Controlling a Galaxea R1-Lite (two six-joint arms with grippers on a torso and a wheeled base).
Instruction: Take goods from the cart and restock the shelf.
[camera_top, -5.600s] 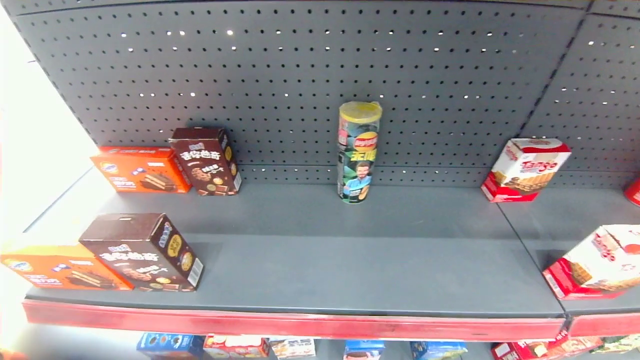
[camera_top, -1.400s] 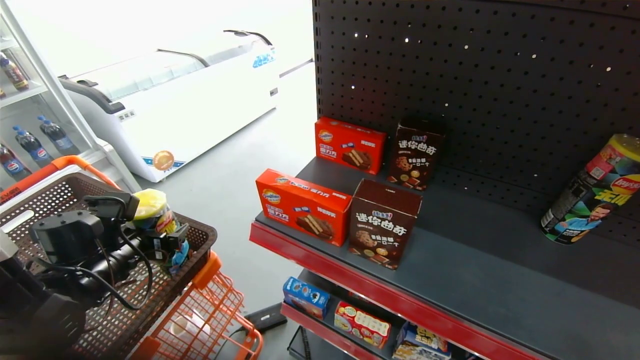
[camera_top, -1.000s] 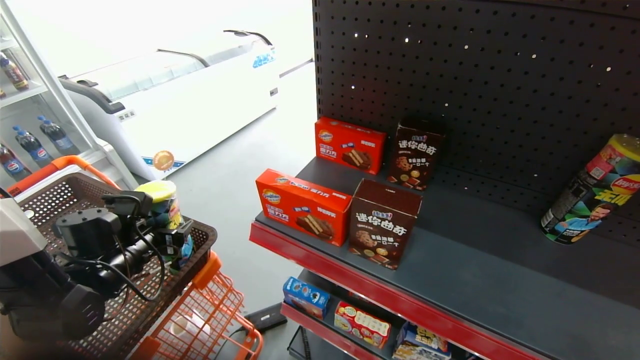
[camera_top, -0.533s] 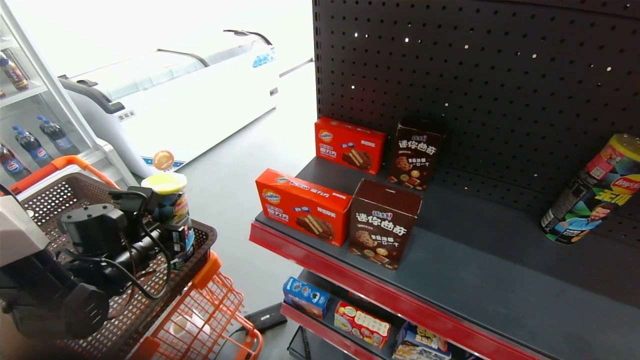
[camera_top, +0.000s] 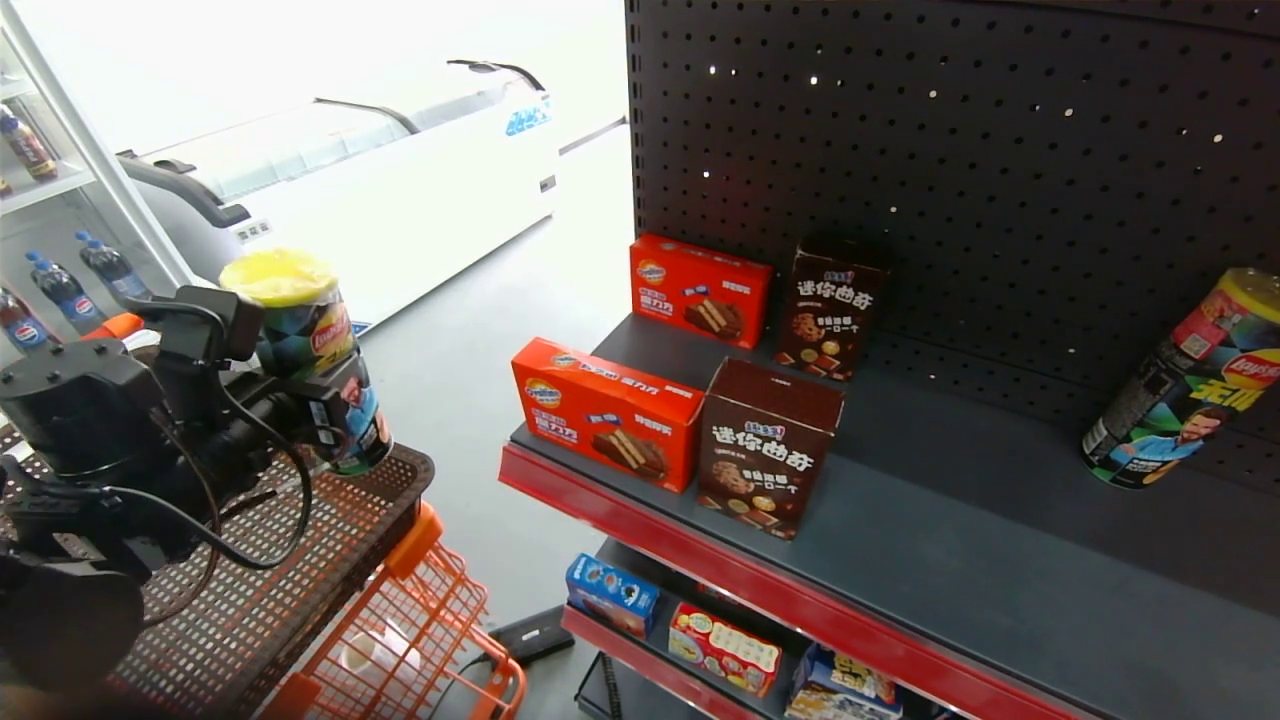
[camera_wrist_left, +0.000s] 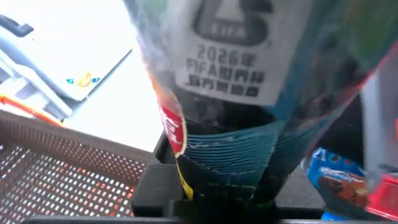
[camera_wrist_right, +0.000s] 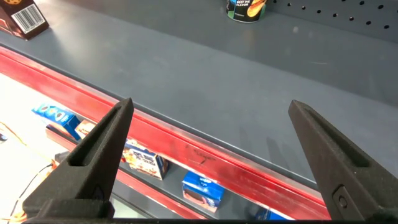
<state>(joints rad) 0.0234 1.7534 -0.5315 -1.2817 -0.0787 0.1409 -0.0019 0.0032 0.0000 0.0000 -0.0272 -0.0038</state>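
The left claw (camera_top: 330, 405) is clamped round a chip can (camera_top: 295, 320), held upright and seemingly just clear above the cart (camera_top: 395, 480). The right claw (camera_wrist_right: 210, 109) gapes empty over the shelf (camera_top: 950, 540). A second can (camera_top: 1180, 390) already stands at the shelf's back; the gripped one is not yet placed.

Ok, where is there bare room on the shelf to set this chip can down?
Bare: the wide shelf stretch between the front brown box and the shelved chip can. Crowded: the left end, holding four boxes.
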